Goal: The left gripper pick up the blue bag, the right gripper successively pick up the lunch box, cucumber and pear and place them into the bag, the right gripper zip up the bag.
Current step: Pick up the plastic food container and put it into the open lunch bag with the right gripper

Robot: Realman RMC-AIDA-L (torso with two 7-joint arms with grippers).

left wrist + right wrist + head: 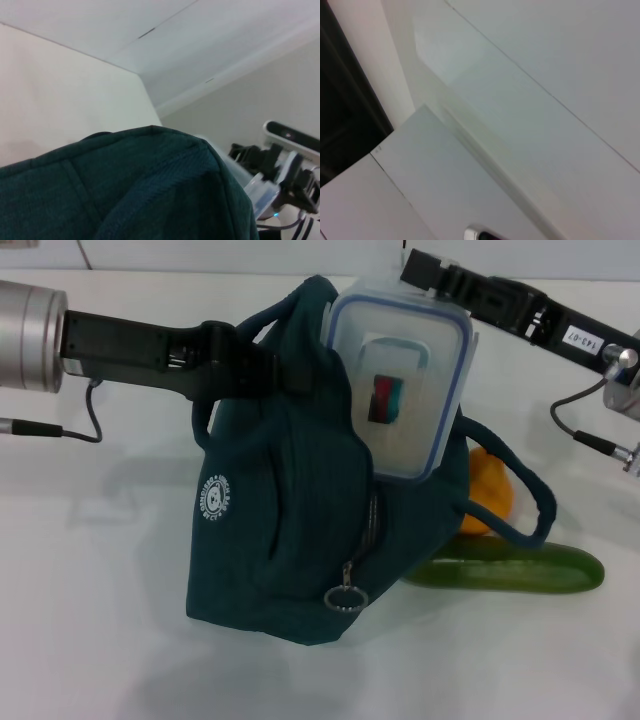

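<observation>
Head view has the left gripper (285, 375) reaching in level from the left, its jaws clenched on the rim of the blue bag (290, 530), which stands on the white bench (90, 620). The right gripper (425, 275) comes in from the upper right at the top edge of the lunch box (400, 390); its jaws are clamped on that edge. The box stands tilted at the bag's mouth. Behind the bag, the pear (490, 490) and cucumber (510, 568) lie partly covered.
</observation>
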